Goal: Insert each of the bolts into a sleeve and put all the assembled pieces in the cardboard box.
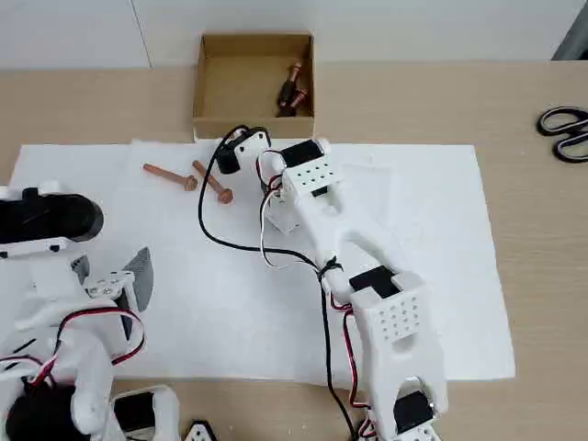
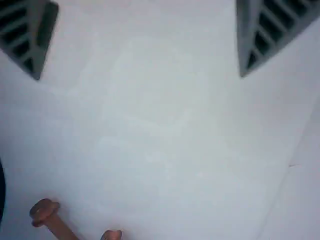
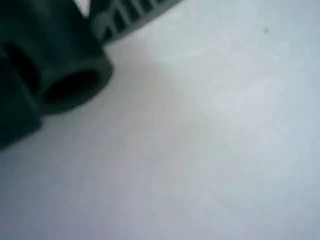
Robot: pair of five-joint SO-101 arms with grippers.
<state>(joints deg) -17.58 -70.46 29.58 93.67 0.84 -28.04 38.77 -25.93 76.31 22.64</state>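
Two brown bolts (image 1: 170,175) (image 1: 213,182) lie side by side on the white mat (image 1: 423,239), just in front of the cardboard box (image 1: 209,83). Two assembled pieces rest in the box's right corner. My right arm reaches to the mat in front of the box. Its gripper (image 3: 85,35) is shut on a black hollow sleeve (image 3: 70,75), held just above the mat with the open end showing. My left gripper (image 1: 110,276) hovers open over bare mat at the near left. Its fingers (image 2: 265,35) are spread wide, and the bolt heads (image 2: 45,212) lie apart from them.
Black-handled scissors (image 1: 565,129) lie on the wooden table at the far right. The right arm's black cable (image 1: 230,243) loops across the mat's middle. The mat's right edge is bare.
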